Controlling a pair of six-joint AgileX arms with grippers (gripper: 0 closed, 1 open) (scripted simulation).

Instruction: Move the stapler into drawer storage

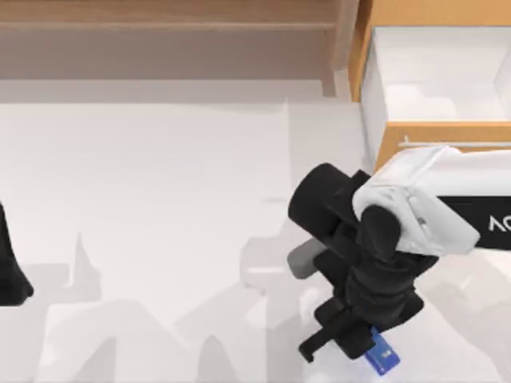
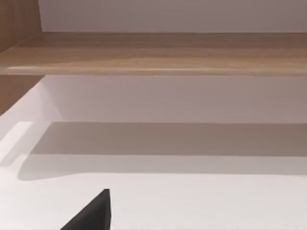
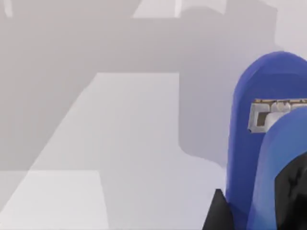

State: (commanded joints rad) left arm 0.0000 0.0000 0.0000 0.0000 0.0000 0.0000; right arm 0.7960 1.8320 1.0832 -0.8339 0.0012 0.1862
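Covering most of the stapler, the right pincer grips it.

A pale white worktop carried soft grey shadows. Along the far edge of the worktop stood a brown wooden shelf unit, its long board casting a shadow band beneath it.

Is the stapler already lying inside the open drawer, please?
No, in the top view the stapler sits low on the table under the right gripper, far from the open drawer.
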